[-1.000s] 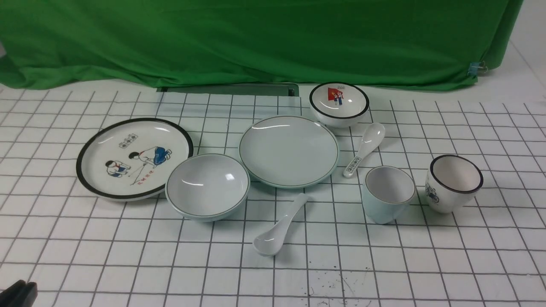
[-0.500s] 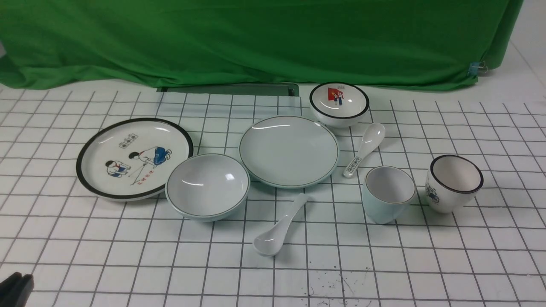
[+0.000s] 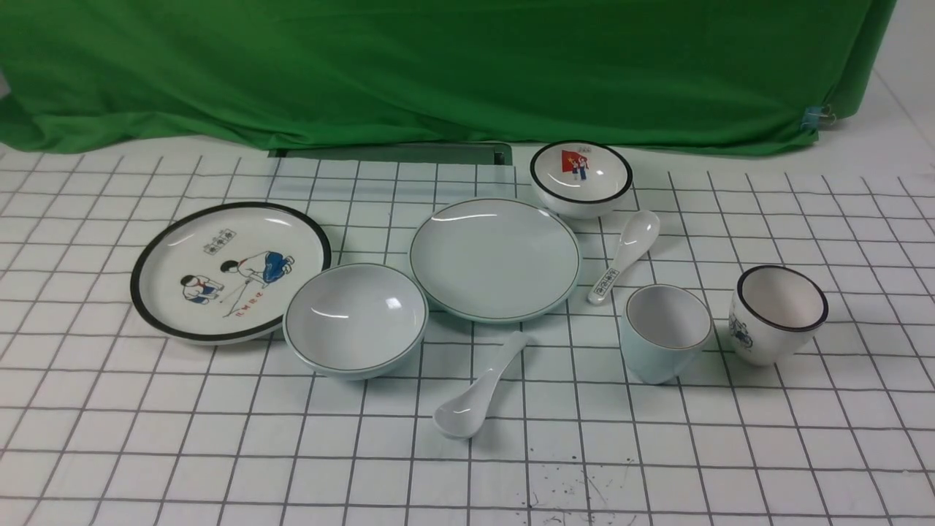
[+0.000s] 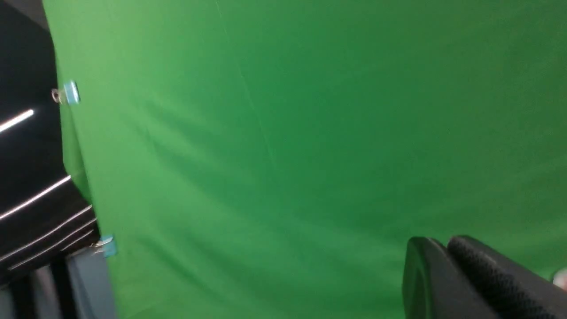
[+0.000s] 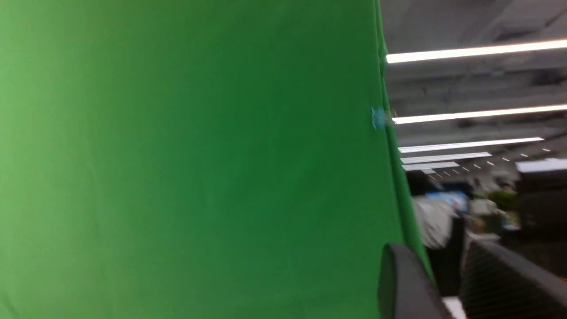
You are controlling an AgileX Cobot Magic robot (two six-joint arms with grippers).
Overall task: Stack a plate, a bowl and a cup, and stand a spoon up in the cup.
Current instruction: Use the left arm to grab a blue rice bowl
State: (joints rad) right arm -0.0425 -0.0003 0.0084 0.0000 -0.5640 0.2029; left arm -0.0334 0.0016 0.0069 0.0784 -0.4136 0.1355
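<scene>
Resting unstacked on the gridded table (image 3: 730, 453): plate (image 3: 495, 259), bowl (image 3: 356, 319), cup (image 3: 666, 332), spoon (image 3: 478, 391).

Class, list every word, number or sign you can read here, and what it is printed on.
Cartoon plate: black boxed characters and a red line, too small to read.
Printed spoon: black handle characters, unreadable.
Flag bowl: tiny marks above the picture, unreadable.
No text can be quoted.
</scene>
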